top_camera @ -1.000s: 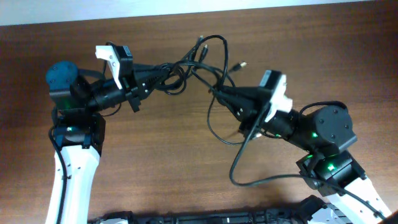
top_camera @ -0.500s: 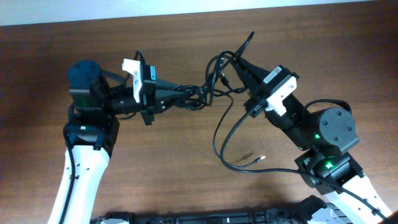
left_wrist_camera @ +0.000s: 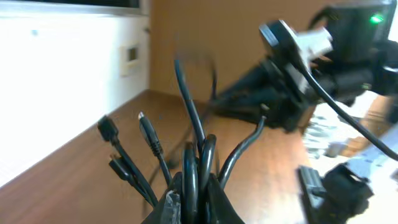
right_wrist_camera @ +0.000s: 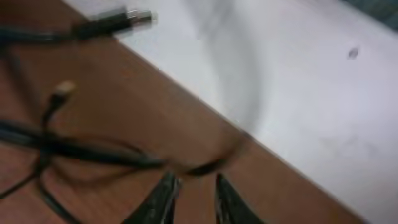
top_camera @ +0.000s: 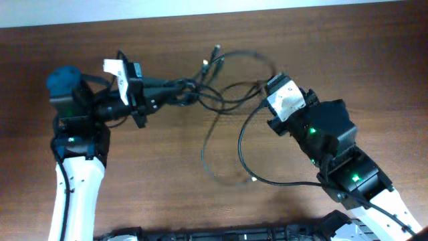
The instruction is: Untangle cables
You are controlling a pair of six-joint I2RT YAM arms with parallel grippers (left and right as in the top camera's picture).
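The cables (top_camera: 202, 87) are thin black cords in a loose tangle over the middle of the wooden table. My left gripper (top_camera: 179, 87) is shut on a bunch of them, and the left wrist view shows several strands pinched between its fingers (left_wrist_camera: 196, 202). Small plugs (left_wrist_camera: 107, 127) stick out beside the grip. One loop hangs down to a light-tipped plug (top_camera: 253, 179). My right gripper (top_camera: 263, 84) is at the tangle's right end. In the right wrist view its fingers (right_wrist_camera: 196, 186) are slightly apart and empty, with a blurred strand (right_wrist_camera: 205, 165) just beyond the tips.
The table's far edge meets a white wall (top_camera: 200, 10) close behind the cables. A metal-tipped plug (right_wrist_camera: 134, 15) and a small plug (right_wrist_camera: 62, 88) show in the right wrist view. A black bar (top_camera: 234, 234) runs along the front edge. Both arm bases stand at the front corners.
My left gripper has pulled back to the left with its bunch. The right gripper has swung down and right; the cables have spread, and a loop with a plug now lies lower on the table.
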